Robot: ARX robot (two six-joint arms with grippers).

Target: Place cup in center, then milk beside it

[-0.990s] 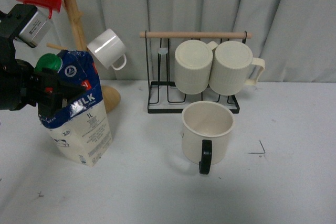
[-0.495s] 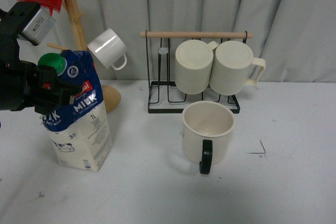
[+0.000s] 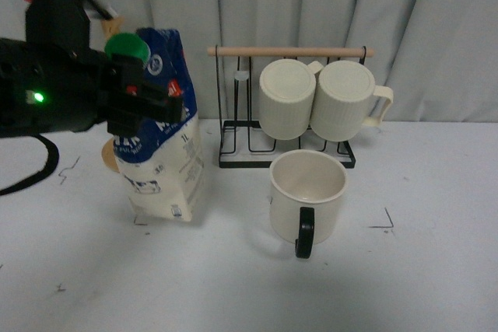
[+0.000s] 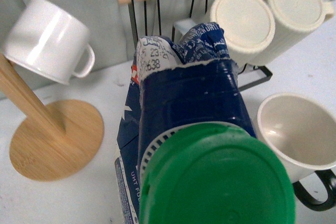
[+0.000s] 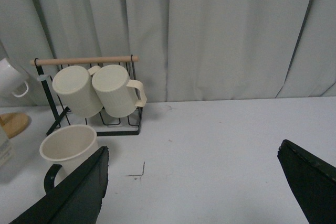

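The cup (image 3: 306,200), a wide cream mug with a black loop handle, stands upright on the white table in front of the wire rack. It also shows in the left wrist view (image 4: 296,140) and the right wrist view (image 5: 68,148). The milk (image 3: 163,153), a blue-and-white carton with a green cap (image 3: 128,47), is tilted a little and sits to the left of the cup, apart from it. My left gripper (image 3: 144,103) is shut on the milk near its top. The green cap (image 4: 218,177) is large in the left wrist view. My right gripper (image 5: 194,182) is open and empty above the bare table.
A black wire rack (image 3: 233,134) with a wooden bar holds two ribbed cream mugs (image 3: 323,99) behind the cup. A wooden mug tree (image 4: 50,135) with a white mug (image 4: 47,40) stands behind the milk. A grey curtain hangs at the back.
My left gripper has carried the milk to the right, toward the cup, and raised it more upright. The cup and the rack have not moved.
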